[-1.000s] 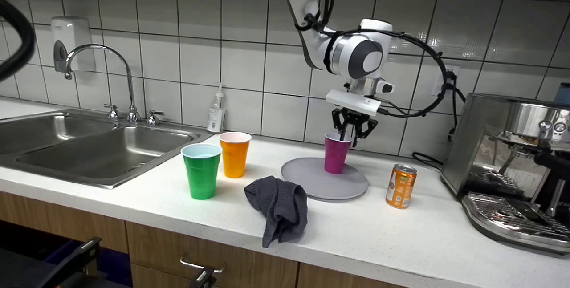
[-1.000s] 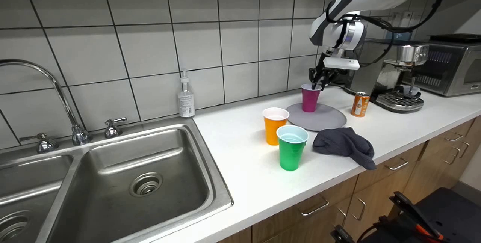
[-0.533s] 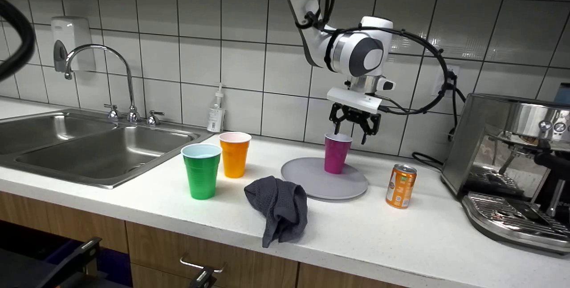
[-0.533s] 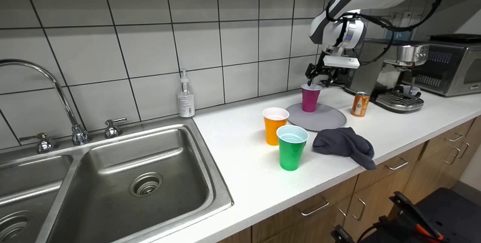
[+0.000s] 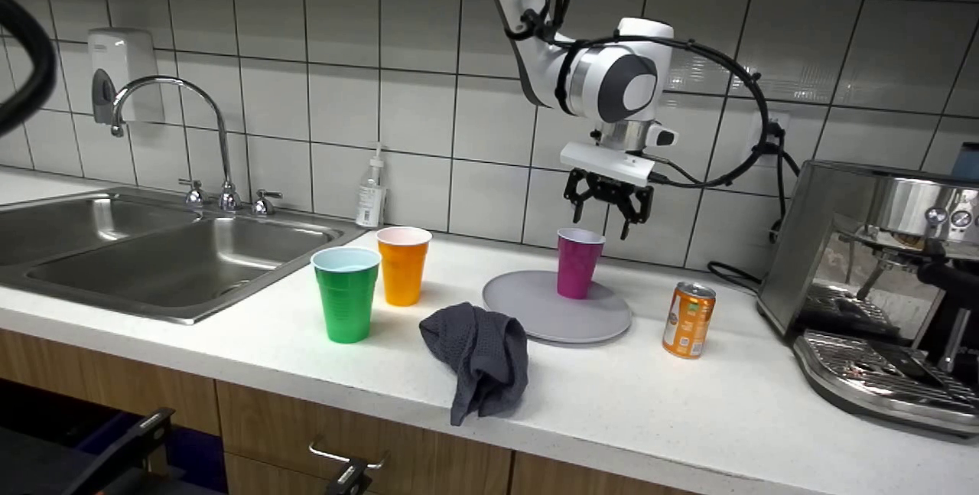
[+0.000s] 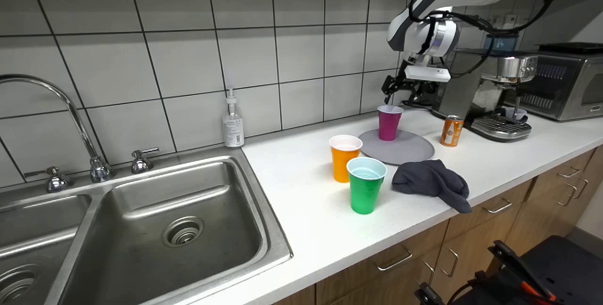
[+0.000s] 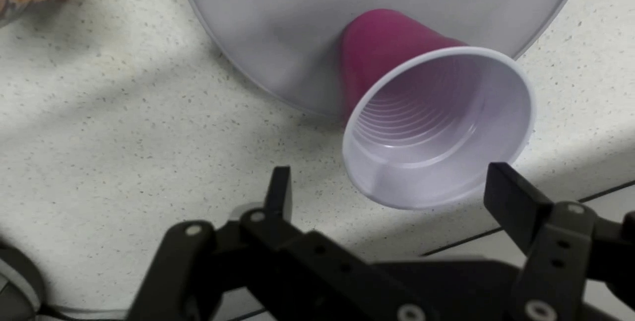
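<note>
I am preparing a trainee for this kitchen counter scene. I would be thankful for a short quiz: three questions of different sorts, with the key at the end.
1. True or false: the gripper is open and grips nothing.
2. Choose: the magenta cup stands on (a) the dark towel, (b) the grey plate, (c) the sink.
3. Fill in two words: in both exterior views, the orange can stands between the grey plate and the ____.

Key: 1. True; 2. b; 3. coffee machine.

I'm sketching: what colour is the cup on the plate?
Magenta cup, pale inside; clearest in the wrist view.
</note>
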Controlling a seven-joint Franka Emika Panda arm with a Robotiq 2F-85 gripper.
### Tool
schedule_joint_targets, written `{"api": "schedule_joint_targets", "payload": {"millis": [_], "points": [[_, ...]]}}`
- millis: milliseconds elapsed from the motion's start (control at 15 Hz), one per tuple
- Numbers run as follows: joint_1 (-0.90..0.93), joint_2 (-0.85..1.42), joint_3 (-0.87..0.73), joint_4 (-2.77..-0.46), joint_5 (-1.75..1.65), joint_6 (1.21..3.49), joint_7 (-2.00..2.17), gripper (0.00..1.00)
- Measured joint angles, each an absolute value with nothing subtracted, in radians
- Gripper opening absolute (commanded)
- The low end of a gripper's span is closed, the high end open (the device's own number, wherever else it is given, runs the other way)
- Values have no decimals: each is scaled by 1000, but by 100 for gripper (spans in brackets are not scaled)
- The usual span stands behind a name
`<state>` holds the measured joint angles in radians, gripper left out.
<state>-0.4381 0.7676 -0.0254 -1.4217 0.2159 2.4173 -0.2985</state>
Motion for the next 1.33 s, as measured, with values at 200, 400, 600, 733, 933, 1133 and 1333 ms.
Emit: {"api": "schedule_joint_targets", "payload": {"millis": [200,400,600,733,933,1133,1333], "points": [[-429,738,-25,-1465,216,2433,-298,100],[-414,696,-25,-1531,216,2464,-299,100],[-396,645,-25,-1613,215,2504,-300,100],[-383,607,-25,-1673,215,2531,-302,100],[-365,553,-24,-1757,213,2563,-306,100],[-347,502,-24,-1835,209,2588,-311,100],[-333,452,-24,-1907,209,2597,-318,100]]}}
